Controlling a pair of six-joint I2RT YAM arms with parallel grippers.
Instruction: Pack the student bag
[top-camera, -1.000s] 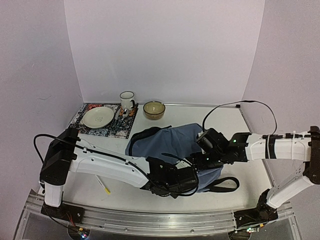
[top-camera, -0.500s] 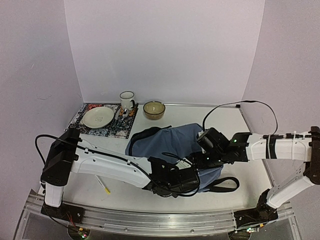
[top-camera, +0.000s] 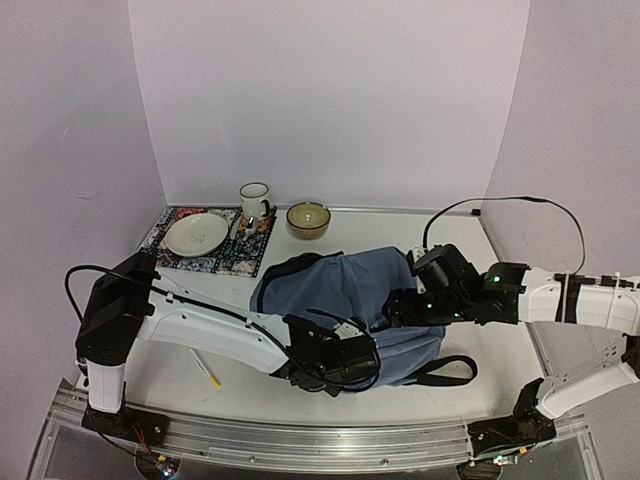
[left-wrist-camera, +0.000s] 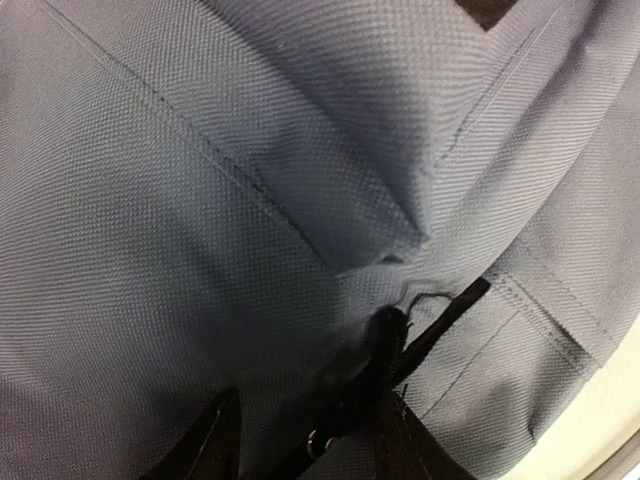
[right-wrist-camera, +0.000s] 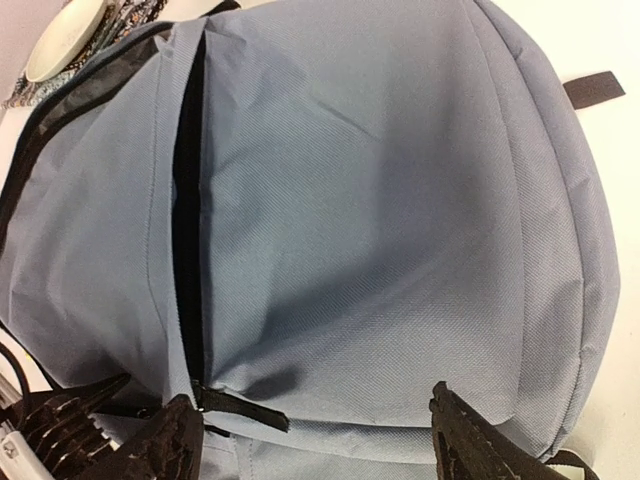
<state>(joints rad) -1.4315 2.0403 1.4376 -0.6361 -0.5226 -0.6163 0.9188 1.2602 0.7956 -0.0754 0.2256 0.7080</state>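
Note:
The student bag (top-camera: 335, 290), grey-blue with black zippers, lies flat mid-table. It fills the left wrist view (left-wrist-camera: 250, 180) and the right wrist view (right-wrist-camera: 380, 200). My left gripper (top-camera: 335, 362) presses low on the bag's near edge. Its fingers (left-wrist-camera: 212, 440) stand partly apart, with a black zipper pull (left-wrist-camera: 385, 345) lying between them. My right gripper (top-camera: 400, 305) hovers over the bag's right side, wide open and empty. Under it runs a black zipper line (right-wrist-camera: 190, 220) whose pull tab (right-wrist-camera: 245, 410) lies loose on the fabric.
A plate (top-camera: 197, 234) on a patterned mat, a white mug (top-camera: 254, 201) and a bowl (top-camera: 308, 219) stand at the back left. A thin pen (top-camera: 207, 370) lies near the front left. A black strap loop (top-camera: 447, 368) trails off the bag's near right.
My right gripper has drawn back to the right and lifted off the bag. My left gripper has slid slightly left along the bag's near edge.

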